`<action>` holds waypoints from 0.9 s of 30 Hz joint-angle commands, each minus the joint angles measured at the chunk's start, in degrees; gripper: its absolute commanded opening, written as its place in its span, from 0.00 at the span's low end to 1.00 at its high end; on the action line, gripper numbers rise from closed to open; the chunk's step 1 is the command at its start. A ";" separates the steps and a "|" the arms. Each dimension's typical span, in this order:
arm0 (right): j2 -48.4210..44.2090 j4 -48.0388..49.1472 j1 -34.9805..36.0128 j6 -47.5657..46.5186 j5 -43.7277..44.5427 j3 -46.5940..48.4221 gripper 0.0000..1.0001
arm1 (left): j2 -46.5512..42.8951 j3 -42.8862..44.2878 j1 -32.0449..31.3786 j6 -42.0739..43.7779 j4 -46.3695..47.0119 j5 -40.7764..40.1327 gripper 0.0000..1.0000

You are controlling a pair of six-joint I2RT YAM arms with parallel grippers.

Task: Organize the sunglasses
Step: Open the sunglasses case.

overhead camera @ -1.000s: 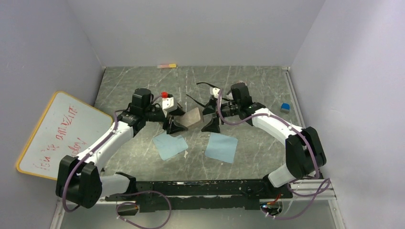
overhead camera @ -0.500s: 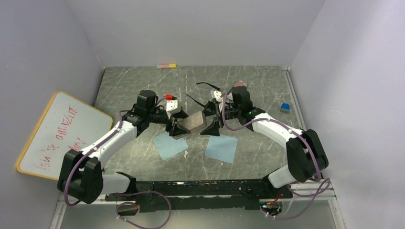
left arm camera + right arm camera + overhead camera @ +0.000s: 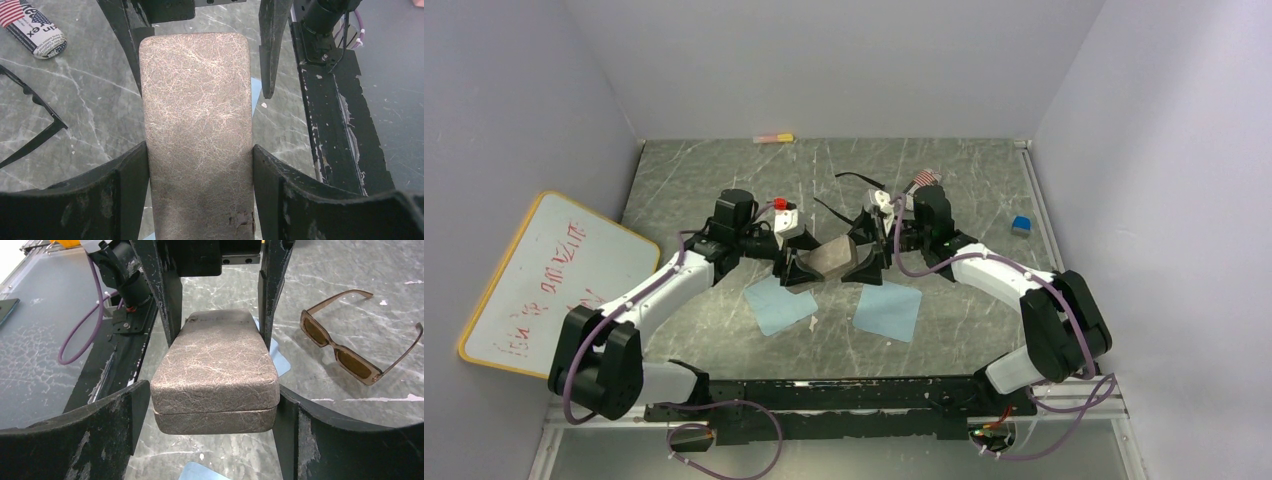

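A brown textured case (image 3: 831,257) hangs tilted above the table between both grippers. My left gripper (image 3: 796,268) is shut across one end of it (image 3: 197,190). My right gripper (image 3: 864,265) is open, its jaws standing around the other end (image 3: 215,390), one finger against the case and a thin gap at the other. The amber sunglasses (image 3: 345,347) lie open on the table beside the case. They lie on the far side, partly cut off by the edge of the left wrist view.
Two light-blue cloths (image 3: 781,305) (image 3: 888,310) lie flat in front of the grippers. A flag-printed case (image 3: 927,178) lies behind the right wrist. A whiteboard (image 3: 544,280) leans at the left. A small blue block (image 3: 1021,224) sits right. The black base rail (image 3: 345,125) runs along the near edge.
The case has sunk slightly and come a little nearer the front. The left arm has reached further right. The right wrist has shifted, uncovering the flag-printed case behind it.
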 commanded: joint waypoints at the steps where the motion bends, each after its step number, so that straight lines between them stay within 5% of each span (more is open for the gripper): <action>1: -0.23 4.88 0.83 1.20 -2.43 -0.43 0.89 | -0.71 -0.09 -0.26 -1.30 3.20 3.28 0.05; 16: 0.37 8.97 1.34 2.95 -3.00 -2.05 0.86 | -0.36 -0.36 -0.35 -2.83 5.79 4.81 0.05; 27: 0.64 10.88 1.36 5.33 -3.95 -1.94 0.52 | -0.36 -0.34 -0.35 -2.92 5.73 5.05 0.05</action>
